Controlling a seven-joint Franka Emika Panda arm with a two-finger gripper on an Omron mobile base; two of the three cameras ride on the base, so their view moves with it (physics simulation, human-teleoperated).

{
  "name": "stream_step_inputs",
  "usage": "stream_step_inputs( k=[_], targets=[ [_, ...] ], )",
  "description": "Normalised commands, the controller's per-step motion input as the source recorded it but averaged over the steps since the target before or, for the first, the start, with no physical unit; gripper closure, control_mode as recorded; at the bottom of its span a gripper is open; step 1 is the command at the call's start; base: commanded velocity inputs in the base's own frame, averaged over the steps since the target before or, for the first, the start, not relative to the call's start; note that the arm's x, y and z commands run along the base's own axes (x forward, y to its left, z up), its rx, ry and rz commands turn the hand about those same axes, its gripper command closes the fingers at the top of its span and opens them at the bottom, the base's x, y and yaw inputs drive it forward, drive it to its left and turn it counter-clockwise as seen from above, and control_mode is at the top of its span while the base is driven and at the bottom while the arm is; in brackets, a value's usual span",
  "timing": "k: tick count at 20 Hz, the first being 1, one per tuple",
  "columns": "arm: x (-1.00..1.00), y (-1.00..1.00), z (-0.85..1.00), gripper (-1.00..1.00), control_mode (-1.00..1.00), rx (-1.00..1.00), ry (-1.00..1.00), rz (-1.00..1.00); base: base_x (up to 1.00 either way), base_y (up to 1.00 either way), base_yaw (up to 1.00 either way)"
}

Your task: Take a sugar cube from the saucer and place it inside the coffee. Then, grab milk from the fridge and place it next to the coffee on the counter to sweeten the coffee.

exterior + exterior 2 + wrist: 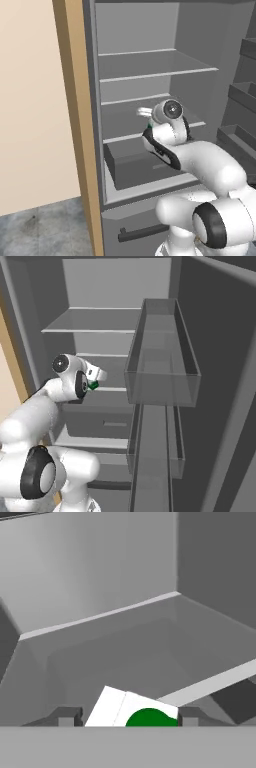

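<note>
Reaching into the open fridge (150,75), the gripper (131,717) pinches the milk (131,711) between its fingers, leaving the carry to the bench beside the coffee outstanding.

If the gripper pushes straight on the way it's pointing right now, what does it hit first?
The fridge shelf or back wall: in the hand view the milk carton sits right between the gripper's jaws, tilted, at the very bottom edge. Beyond it lie only the bare grey shelf and the back wall of the fridge. The jaws already hold the carton.
</note>
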Motion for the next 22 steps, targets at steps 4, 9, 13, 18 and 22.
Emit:
stream_step_inputs(
  k=[4,9,13,18,22],
  targets=[
    [-1.0,0.0,0.63,1.0,-1.0,0.07,0.0,0.0,0.0,0.0,0.0],
    [-1.0,0.03,0.42,1.0,-1.0,0.01,0.0,0.0,0.0,0.0,0.0],
    [-0.75,0.17,0.2,1.0,1.0,0.0,-0.04,0.09,-0.25,0.12,0.1],
    [0.0,0.0,0.0,1.0,1.0,0.0,0.0,0.0,-0.37,0.68,0.82],
    [0.0,0.0,0.0,1.0,1.0,0.0,0.0,0.0,-0.18,0.67,0.94]
  ],
)
